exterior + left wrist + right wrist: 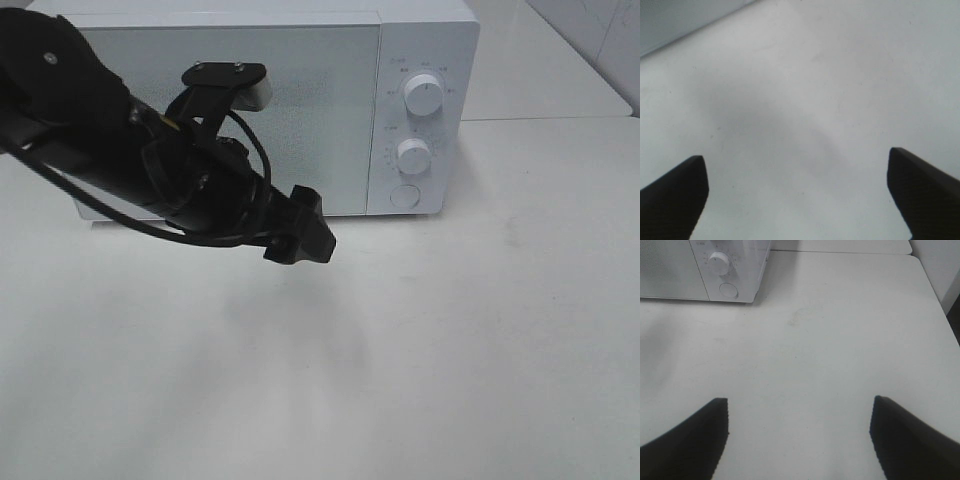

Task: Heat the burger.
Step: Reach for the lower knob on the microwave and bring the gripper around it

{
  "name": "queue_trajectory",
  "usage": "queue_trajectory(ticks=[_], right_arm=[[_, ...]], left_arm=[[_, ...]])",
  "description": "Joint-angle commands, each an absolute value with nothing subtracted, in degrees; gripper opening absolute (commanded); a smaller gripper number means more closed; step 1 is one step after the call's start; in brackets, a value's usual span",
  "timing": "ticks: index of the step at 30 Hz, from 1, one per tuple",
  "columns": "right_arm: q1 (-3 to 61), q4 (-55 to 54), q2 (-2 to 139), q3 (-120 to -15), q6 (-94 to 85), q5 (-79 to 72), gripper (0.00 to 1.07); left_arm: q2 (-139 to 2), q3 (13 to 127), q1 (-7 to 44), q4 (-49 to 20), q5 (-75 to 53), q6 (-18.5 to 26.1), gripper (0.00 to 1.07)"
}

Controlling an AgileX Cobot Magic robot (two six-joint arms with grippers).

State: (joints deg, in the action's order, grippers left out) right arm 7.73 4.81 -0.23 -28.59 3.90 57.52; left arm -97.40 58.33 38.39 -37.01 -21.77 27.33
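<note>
The burger is not in any view. A white microwave [250, 100] stands at the back of the white table [480, 330] with its door shut. It also shows in the right wrist view [745, 267] and as a grey corner in the left wrist view [670, 20]. My left gripper [303, 238] hangs above the table in front of the microwave door. In the left wrist view it [797, 160] is open and empty over bare table. My right gripper [799, 405] is open and empty over the table, to the right of and nearer than the microwave; it is outside the exterior view.
The microwave's panel has two round knobs [424, 95] [413, 155] and a round button [404, 196] below them. The left arm's black body [150, 160] covers the door's left part. A second white table surface [540, 70] lies behind at the right.
</note>
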Motion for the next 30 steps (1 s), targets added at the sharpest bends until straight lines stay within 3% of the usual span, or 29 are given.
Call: queue_trajectory(ticks=[1,6,12,14,17,18,20,22,23,25,28,30], right_arm=[[7.4,5.0,-1.8,-28.5,3.6,57.2,0.75],[7.4,5.0,-1.8,-28.5,3.6,57.2,0.75],[7.4,5.0,-1.8,-28.5,3.6,57.2,0.75],[7.4,5.0,-1.8,-28.5,3.6,57.2,0.75],[7.4,5.0,-1.8,-28.5,3.6,57.2,0.75],[7.4,5.0,-1.8,-28.5,3.6,57.2,0.75],[7.4,5.0,-1.8,-28.5,3.6,57.2,0.75],[7.4,5.0,-1.8,-28.5,3.6,57.2,0.75],[7.4,5.0,-1.8,-28.5,3.6,57.2,0.75],[7.4,5.0,-1.8,-28.5,3.6,57.2,0.75],[7.4,5.0,-1.8,-28.5,3.6,57.2,0.75],[7.4,5.0,-1.8,-28.5,3.6,57.2,0.75]], left_arm=[[-93.7,58.1,36.3,-30.9,-31.9,27.3,1.0],[-90.5,58.1,33.4,-28.2,-43.0,24.9,1.0],[-87.0,58.1,26.4,-27.6,-54.8,23.1,1.0],[-84.7,58.1,20.3,-25.9,-59.3,21.3,1.0],[-84.0,58.1,18.6,-25.3,-60.3,20.9,1.0],[-82.7,58.0,15.0,-23.7,-61.9,19.8,1.0],[-82.1,57.9,13.5,-23.0,-62.5,19.1,1.0],[-78.7,55.8,6.2,-20.7,-64.6,17.5,1.0],[-78.7,55.8,6.2,-20.7,-64.6,17.5,1.0],[-75.7,53.1,0.4,-20.6,-64.6,16.2,1.0],[-74.8,52.3,-0.9,-20.6,-64.6,15.9,1.0],[-69.7,48.2,-5.8,-19.8,-64.9,14.2,1.0]])
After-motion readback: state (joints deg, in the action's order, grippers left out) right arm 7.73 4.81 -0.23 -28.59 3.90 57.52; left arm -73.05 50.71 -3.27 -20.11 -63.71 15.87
